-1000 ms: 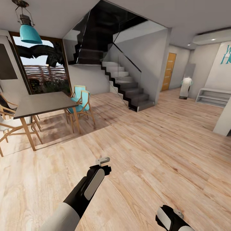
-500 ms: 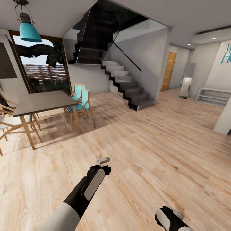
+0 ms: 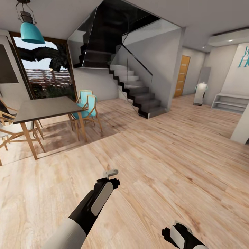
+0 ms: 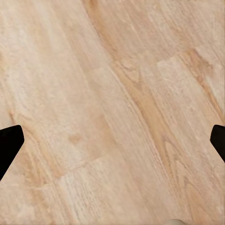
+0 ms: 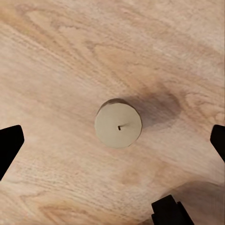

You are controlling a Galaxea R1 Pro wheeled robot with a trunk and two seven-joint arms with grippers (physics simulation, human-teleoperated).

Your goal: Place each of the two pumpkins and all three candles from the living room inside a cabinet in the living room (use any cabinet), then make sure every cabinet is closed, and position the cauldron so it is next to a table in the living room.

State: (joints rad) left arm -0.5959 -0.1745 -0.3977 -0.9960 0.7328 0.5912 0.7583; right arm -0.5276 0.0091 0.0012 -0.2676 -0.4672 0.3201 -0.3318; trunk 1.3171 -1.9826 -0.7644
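Olive-tan wax sits right under my right hand [image 5: 112, 140]: one candle [image 5: 118, 126] stands upright on the wooden floor [image 5: 56, 61], untouched, between fingers spread wide. In the head view that hand [image 3: 181, 230] has crept leftward over half a second, which I read as lining up a grasp. My left hand [image 4: 112, 140] hangs spread over bare boards, the dining table [image 3: 45, 109] well off.

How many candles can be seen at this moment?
1. A single candle stands upright on the wooden floor, seen from above in the right wrist view, between the open fingers of the right end effector and untouched. The others may be elsewhere.
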